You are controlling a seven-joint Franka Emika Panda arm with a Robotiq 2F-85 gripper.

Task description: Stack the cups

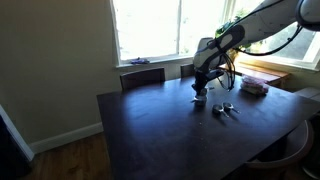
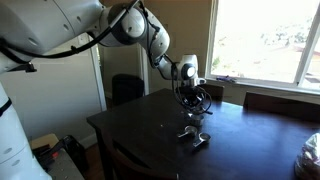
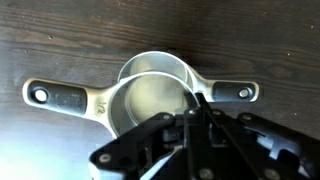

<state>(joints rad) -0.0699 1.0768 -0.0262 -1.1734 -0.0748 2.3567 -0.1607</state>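
Claw [image 3: 197,108] closed, tips together at the rim of a cup held above another on the dark table [image 1: 150,130]. Two other cups [image 1: 225,108] nearby.

Both exterior views stand well back from the dark brown wooden table [image 1: 150,135], beyond different corners. Each looks slightly down and faces the sunlit windows [image 1: 150,30]. They share the tabletop's middle and the small shiny silver metal cups [image 2: 193,135]. The wrist view looks straight down, very close, onto one held cup above another on the tabletop.
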